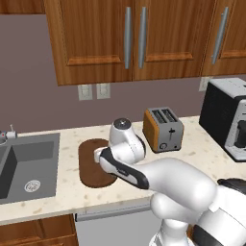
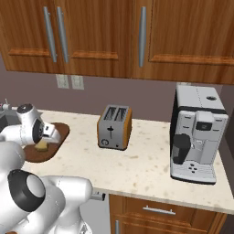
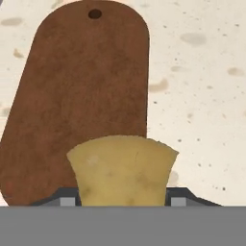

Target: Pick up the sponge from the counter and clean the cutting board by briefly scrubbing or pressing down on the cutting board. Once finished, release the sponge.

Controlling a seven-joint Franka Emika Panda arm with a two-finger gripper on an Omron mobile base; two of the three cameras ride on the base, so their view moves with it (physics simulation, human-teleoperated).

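My gripper (image 3: 122,199) is shut on the yellow-tan sponge (image 3: 122,170), whose sides bow in between the jaws. Beyond it lies the dark brown cutting board (image 3: 77,96) on the beige counter (image 3: 202,96), with its hanging hole at the far end. The sponge hangs over the board's near end, by its right edge. In the right base view the sponge (image 2: 42,145) sits under the hand, low over the cutting board (image 2: 57,133); I cannot tell whether they touch. In the left base view the arm covers the right part of the cutting board (image 1: 90,166).
A toaster (image 1: 163,129) stands on the counter right of the board, and a coffee machine (image 2: 196,135) farther right. The grey sink (image 1: 29,166) lies left of the board. Wooden cabinets (image 1: 129,38) hang above the wall.
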